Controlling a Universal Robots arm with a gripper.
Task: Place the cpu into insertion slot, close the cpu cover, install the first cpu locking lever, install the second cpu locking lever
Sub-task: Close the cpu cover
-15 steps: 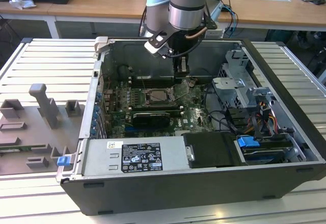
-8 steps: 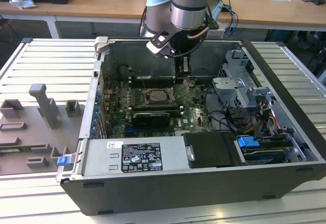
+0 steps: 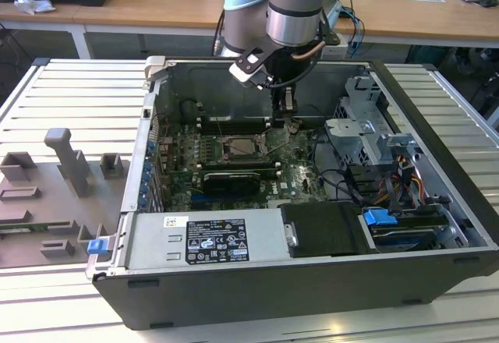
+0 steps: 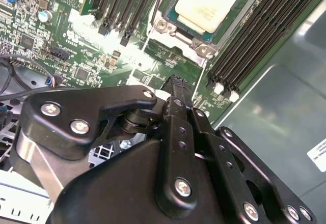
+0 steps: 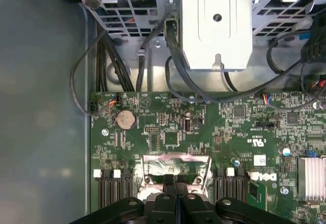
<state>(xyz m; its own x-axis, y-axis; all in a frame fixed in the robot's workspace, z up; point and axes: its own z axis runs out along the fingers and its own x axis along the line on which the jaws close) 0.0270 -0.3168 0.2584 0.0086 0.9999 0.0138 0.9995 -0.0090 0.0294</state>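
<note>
**Open desktop computer case lying on a slatted metal table, with one robot arm reaching in.** The small flat square cpu, with a pale silver-beige metal face, is seen seated in the square insertion slot. The slot is set near the middle of the green circuit board, between banks of long black memory slots. The thin silvery cpu cover is seen standing open at the slot's edge. Whether any locking lever is latched cannot be told.

The black gripper is held low over the board, at the slot's edge towards the exterior view's right. Contact with the silvery frame cannot be told. Its fingers are pressed together with only a thin seam between them, and nothing is gripped.

A grey metal drive cage with black cables is found beyond the board's edge. A silver labelled power supply runs along the case's near edge. A grey moulded fixture tray rests on the table at the exterior view's left.
</note>
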